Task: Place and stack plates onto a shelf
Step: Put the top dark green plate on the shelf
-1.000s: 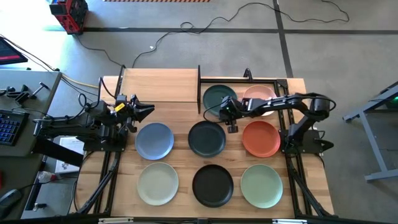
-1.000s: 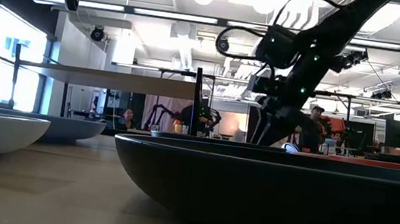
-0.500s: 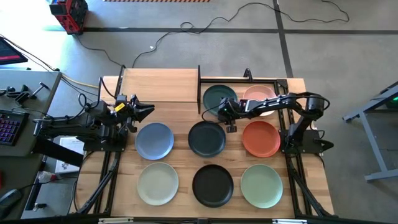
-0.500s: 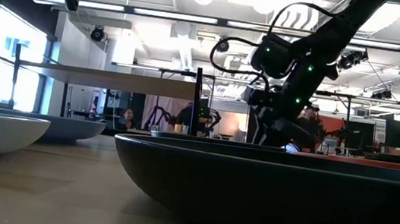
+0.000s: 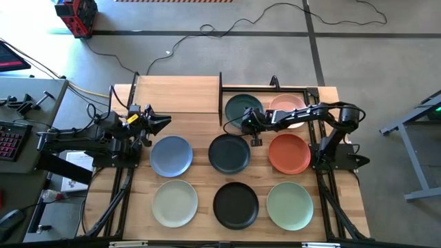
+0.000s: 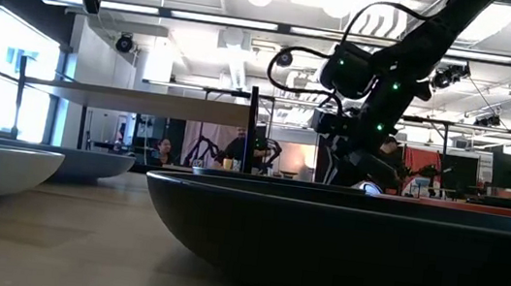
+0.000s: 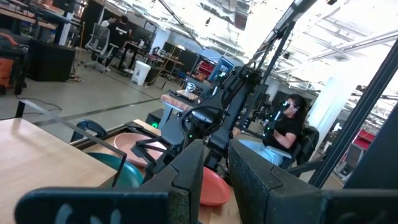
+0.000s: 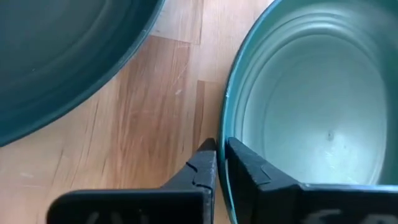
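Note:
The dark teal plate (image 5: 241, 107) lies at the table's far middle, to the right of the shelf (image 5: 178, 93), a light-wood board on black rods. My right gripper (image 5: 246, 126) reaches in from the right and is shut on this plate's near rim; the right wrist view shows it (image 8: 221, 144) close up. The pink plate (image 5: 288, 105) lies to the right of the teal one, partly under the arm. My left gripper (image 5: 165, 122) hovers at the left above the blue plate's (image 5: 171, 155) far edge, slightly open and holding nothing. My right gripper pinches the teal plate's rim (image 8: 225, 106) on the side nearest the charcoal plate. One finger (image 8: 249, 165) is inside the bowl and the other is outside over the wood. The fingers slant down from the table's right. The plate lies flat on the tabletop.
The charcoal plate (image 5: 229, 153) lies just near of the grip, with the orange-red plate (image 5: 289, 153) to its right. The pale cream-green (image 5: 175, 202), black (image 5: 236, 204) and sage green (image 5: 289, 204) plates line the near edge. The shelf board's top is bare.
My right gripper has moved a little toward the table's left edge and down, onto the teal plate's near rim. The plate has stayed where it was.

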### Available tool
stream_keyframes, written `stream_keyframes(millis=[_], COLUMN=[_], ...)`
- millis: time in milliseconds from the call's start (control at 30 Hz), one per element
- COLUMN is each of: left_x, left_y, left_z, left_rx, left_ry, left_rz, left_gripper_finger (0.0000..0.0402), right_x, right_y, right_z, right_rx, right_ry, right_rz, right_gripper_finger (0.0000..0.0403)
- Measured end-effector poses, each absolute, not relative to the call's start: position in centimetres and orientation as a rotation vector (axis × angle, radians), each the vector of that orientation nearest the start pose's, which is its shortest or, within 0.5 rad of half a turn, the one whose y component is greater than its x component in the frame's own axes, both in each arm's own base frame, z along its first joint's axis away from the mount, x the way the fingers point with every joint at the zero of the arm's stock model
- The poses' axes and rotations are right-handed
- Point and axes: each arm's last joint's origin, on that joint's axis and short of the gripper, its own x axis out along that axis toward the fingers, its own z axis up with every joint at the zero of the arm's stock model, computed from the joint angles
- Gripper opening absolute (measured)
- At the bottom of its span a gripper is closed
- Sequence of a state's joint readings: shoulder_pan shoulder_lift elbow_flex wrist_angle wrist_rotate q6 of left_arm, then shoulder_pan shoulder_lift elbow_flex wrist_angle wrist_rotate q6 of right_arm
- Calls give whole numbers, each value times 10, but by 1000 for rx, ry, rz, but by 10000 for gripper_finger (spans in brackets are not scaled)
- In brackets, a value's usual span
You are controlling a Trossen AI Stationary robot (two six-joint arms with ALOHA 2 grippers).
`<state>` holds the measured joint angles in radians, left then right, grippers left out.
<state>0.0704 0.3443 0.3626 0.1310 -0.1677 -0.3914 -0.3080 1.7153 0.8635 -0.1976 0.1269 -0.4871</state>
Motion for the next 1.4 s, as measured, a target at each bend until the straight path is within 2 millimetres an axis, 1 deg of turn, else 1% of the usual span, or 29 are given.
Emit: stream_keyframes(millis=[167, 367, 533, 667, 867, 1033, 1233, 1400], left_x=[110, 110, 110, 110, 110, 110, 110, 110], left_y=[13, 13, 13, 13, 13, 13, 13, 13], left_z=[271, 271, 271, 271, 271, 271, 271, 271], left_rx=[-396, -396, -396, -396, -395, -395, -395, -395], left_ry=[-194, -194, -194, -194, -194, -194, -193, -193], left_rz=[205, 205, 205, 205, 206, 206, 206, 206], left_gripper_finger=[66, 66, 66, 66, 66, 66, 66, 66], right_x=[303, 311, 320, 324, 330, 336, 343, 349], right_y=[-101, -104, -107, -111, -115, -119, -122, -124], right_z=[148, 168, 190, 210, 247, 285, 330, 360], right_rx=[-300, -248, -218, -206, -195, -196, -196, -195], right_ry=[1125, 1173, 1164, 1186, 1191, 1123, 984, 830], right_rz=[-175, -243, -278, -369, -472, -575, -615, -642], right_gripper_finger=[3, 1, 0, 0, 0, 0, 0, 0])
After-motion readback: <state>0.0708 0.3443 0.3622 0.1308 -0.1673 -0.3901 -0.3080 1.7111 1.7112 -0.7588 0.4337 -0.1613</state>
